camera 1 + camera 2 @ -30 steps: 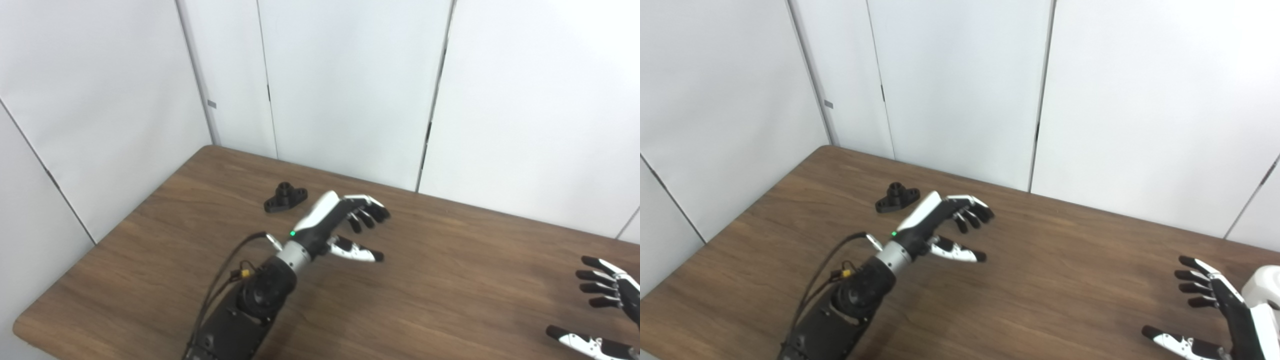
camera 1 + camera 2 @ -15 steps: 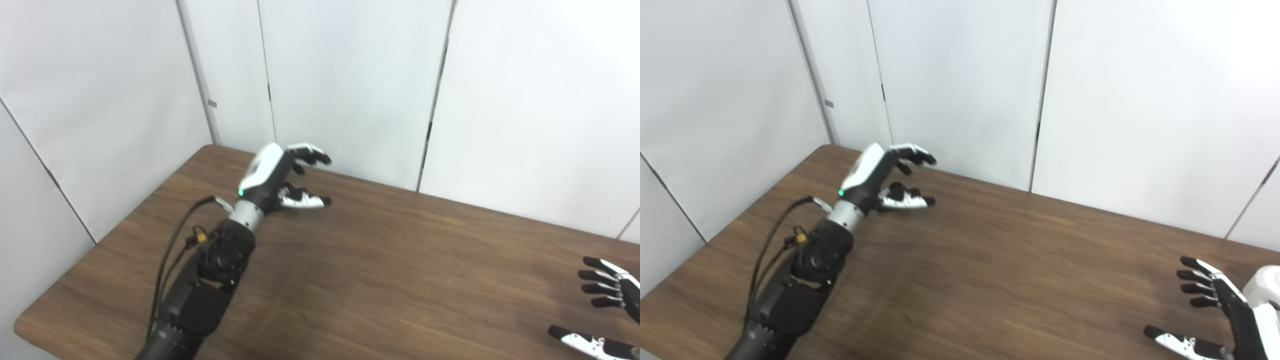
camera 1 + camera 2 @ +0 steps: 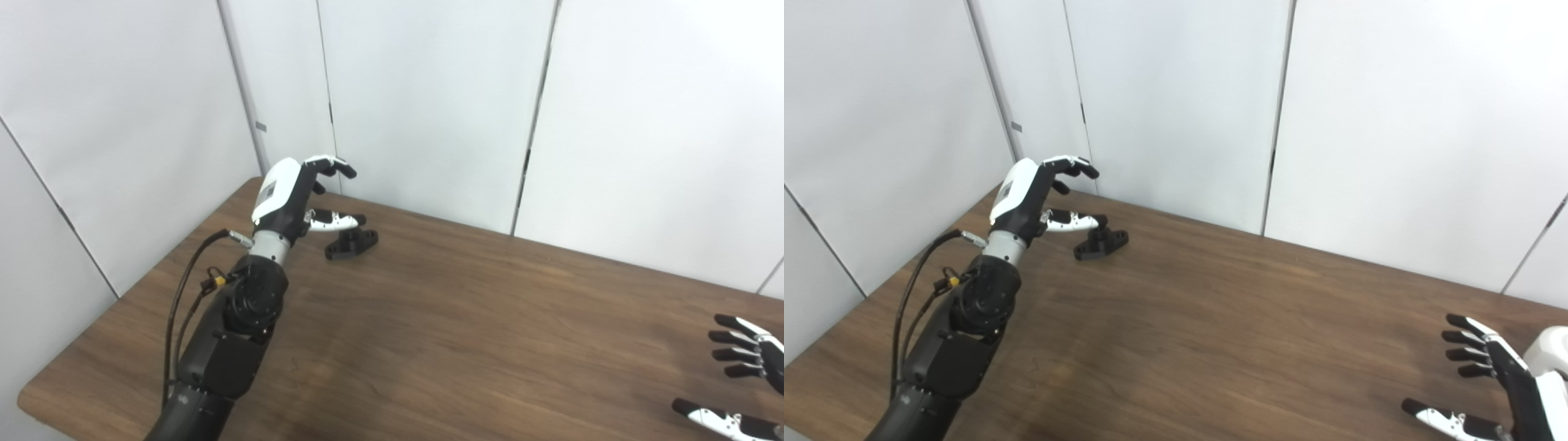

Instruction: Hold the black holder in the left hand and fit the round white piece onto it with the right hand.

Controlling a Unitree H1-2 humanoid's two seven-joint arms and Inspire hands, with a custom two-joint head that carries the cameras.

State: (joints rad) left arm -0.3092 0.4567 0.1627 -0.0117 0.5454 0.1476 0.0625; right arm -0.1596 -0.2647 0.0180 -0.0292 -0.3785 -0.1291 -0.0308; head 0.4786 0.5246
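White panels behind wooden table (image 3: 465,331). Left hand (image 3: 294,199) spread, empty, poised over black holder (image 3: 351,243) lying just beyond thumb, likely set for grasp. Right hand (image 3: 1497,380) spread, idle, well apart. White piece partly seen beside it.

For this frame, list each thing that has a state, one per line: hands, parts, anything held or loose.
Left hand: open, raised just left of the holder, holding nothing.
Right hand: open, holding nothing, near the table's right end.
Black holder: flat on the table, not gripped.
Round white piece: partly visible by the right hand, at the right eye view's edge.
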